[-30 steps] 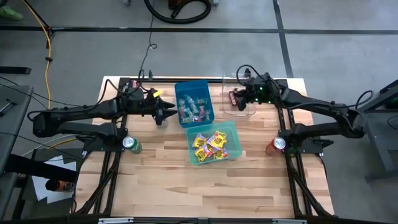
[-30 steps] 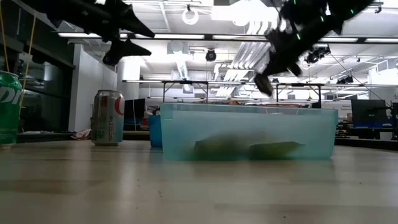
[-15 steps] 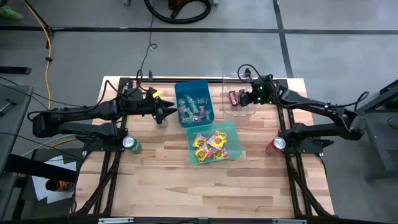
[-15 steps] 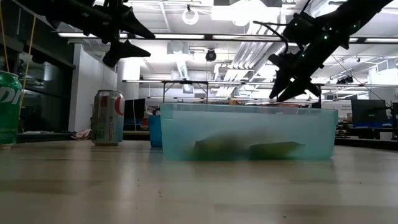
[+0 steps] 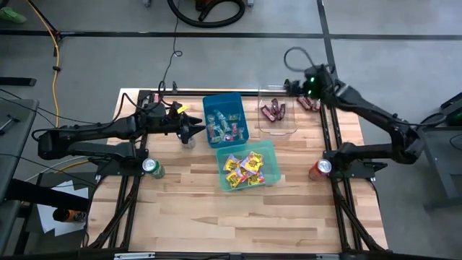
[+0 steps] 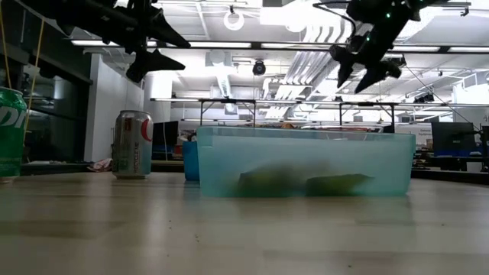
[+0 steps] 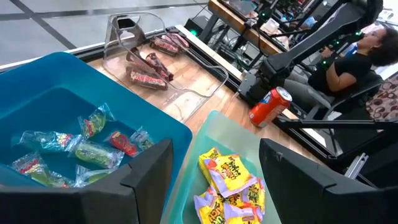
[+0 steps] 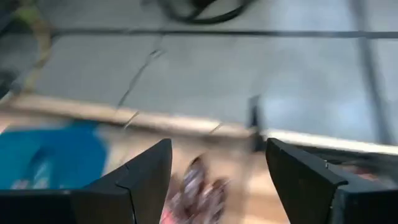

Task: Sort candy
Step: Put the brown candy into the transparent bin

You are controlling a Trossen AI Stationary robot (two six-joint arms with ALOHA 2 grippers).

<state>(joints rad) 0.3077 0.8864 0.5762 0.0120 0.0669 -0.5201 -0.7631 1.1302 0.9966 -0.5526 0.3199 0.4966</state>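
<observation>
Three bins stand mid-table. The blue bin (image 5: 225,119) holds tiny green, red and pink candy (image 7: 93,146). Yellow packets (image 5: 245,167) lie in the teal bin (image 5: 268,148). Dark maroon candy (image 5: 273,110) lies in the clear bin (image 5: 283,128), and more maroon pieces (image 5: 309,103) lie just right of it. My left gripper (image 5: 198,128) hovers open at the blue bin's left side, above the table. My right gripper (image 5: 294,88) is open and empty, high over the clear bin's far right corner.
A green can (image 5: 153,168) stands near the left arm's base and a red can (image 5: 320,168) near the right arm's base. A silver can (image 6: 132,143) stands under my left gripper. A person (image 7: 348,62) sits beyond the table's right side.
My right gripper has opened over the clear bin, leaving a maroon candy lying inside. It then rose and swung toward the table's far right corner, turning as it went.
</observation>
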